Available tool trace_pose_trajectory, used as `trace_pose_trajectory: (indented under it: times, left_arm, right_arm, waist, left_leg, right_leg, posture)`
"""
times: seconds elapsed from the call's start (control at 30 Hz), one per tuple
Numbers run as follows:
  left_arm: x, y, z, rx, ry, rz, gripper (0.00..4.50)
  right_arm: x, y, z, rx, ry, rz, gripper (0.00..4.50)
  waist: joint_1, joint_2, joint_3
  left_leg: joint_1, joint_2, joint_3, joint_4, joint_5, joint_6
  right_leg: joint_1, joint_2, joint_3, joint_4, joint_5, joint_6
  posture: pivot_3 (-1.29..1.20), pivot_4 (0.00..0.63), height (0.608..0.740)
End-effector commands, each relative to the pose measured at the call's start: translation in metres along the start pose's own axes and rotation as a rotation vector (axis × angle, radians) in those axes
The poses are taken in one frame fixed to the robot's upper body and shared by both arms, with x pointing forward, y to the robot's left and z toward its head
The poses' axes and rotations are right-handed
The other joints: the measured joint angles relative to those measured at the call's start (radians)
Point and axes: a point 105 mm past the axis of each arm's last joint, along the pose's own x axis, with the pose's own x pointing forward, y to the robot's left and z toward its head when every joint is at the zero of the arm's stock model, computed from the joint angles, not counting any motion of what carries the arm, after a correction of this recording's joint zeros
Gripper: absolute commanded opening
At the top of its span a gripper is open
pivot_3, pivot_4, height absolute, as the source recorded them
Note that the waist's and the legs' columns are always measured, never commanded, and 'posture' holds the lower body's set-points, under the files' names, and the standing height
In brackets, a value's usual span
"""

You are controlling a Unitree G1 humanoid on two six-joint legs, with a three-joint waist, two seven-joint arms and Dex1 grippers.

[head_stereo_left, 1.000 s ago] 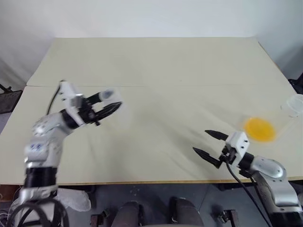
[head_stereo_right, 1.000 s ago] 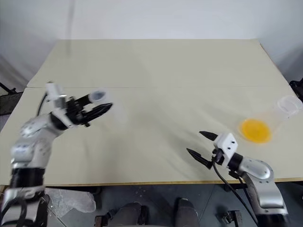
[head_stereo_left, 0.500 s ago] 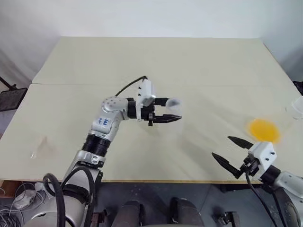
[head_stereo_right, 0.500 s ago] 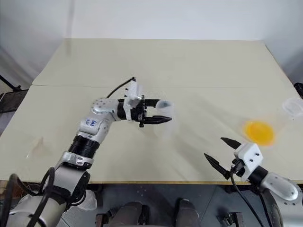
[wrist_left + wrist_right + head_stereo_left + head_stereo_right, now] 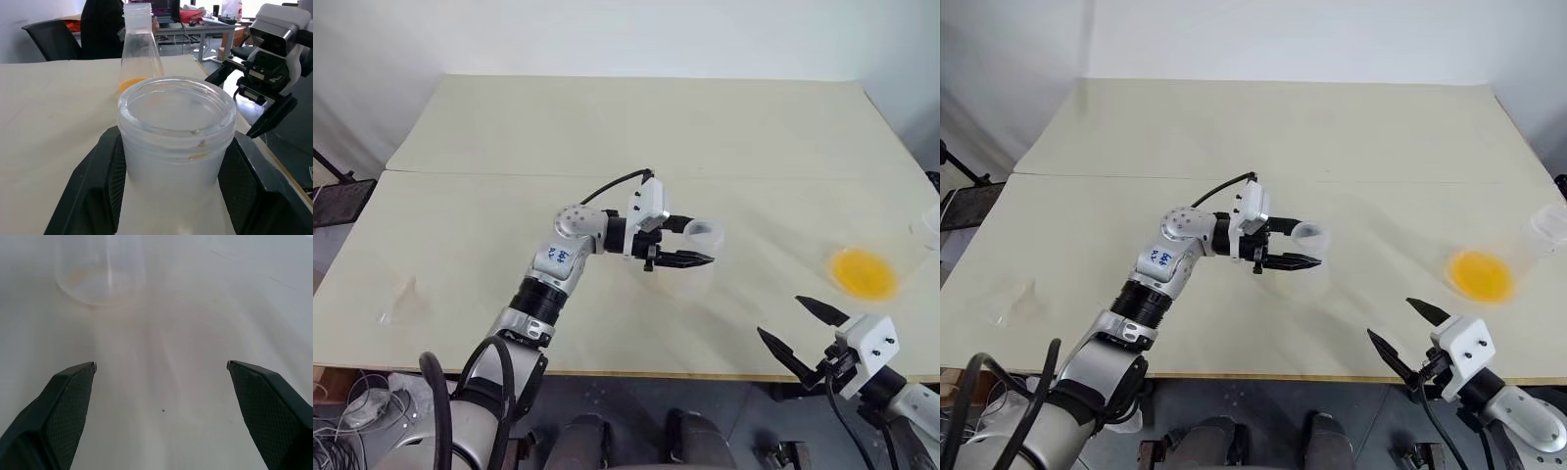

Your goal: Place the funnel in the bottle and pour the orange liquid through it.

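Two clear vessels matter here, and neither has the funnel in it yet, so the task looks to be at its opening step: getting the empty bottle into place. The left gripper (image 5: 697, 243) reaches level across the middle of the pale table (image 5: 607, 127), its black fingers clamped on the wide neck of the bottle (image 5: 176, 127). The bottle is upright and looks empty; whether its base rests on the table I cannot tell. Well off to the robot's right stands a cone-shaped flask (image 5: 141, 54), upright, with the orange liquid (image 5: 859, 272) lying as a shallow layer in its base. The right gripper (image 5: 781, 315) hangs near the table's front edge, close to that flask, fingers spread wide and holding nothing. The funnel (image 5: 403, 298) appears as a faint clear shape far away at the robot's left, near the front edge. Next, I judge, the bottle must be stood down steadily and let go, then the funnel fetched and its stem seated in the neck.
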Motion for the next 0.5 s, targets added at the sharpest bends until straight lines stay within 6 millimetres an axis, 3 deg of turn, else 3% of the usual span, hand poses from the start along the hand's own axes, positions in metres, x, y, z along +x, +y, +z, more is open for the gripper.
trace_pose_trajectory:
  times: [0.03, 0.27, 0.5]
  left_arm:
    - [0.0058, 0.0003, 0.0105, 0.047, -0.011, -0.027, 2.27]
    - [0.0081, -0.0026, 0.0034, 0.050, 0.009, -0.037, 2.27]
    - [0.0079, -0.0057, 0.0015, 0.016, -0.008, -0.044, 4.49]
  right_arm:
    - [-0.0036, -0.0027, 0.0115, -0.029, -0.033, -0.031, 4.50]
    - [-0.0040, -0.0017, 0.0125, -0.031, -0.033, -0.042, 4.50]
    - [-0.0047, -0.0026, 0.0137, -0.039, -0.032, -0.042, 4.50]
  waist:
    - [0.000, 0.000, 0.000]
    - [0.002, 0.000, 0.000]
    - [0.001, 0.000, 0.000]
  left_leg:
    - [0.000, 0.000, 0.000, 0.000, 0.000, 0.000]
    - [0.000, 0.000, 0.000, 0.000, 0.000, 0.000]
    - [0.000, 0.000, 0.000, 0.000, 0.000, 0.000]
  right_leg:
    - [0.000, 0.000, 0.000, 0.000, 0.000, 0.000]
    - [0.000, 0.000, 0.000, 0.000, 0.000, 0.000]
    - [0.000, 0.000, 0.000, 0.000, 0.000, 0.000]
  posture:
    - [0.00, 0.150, 0.740]
    - [0.00, 0.150, 0.740]
    - [0.00, 0.150, 0.740]
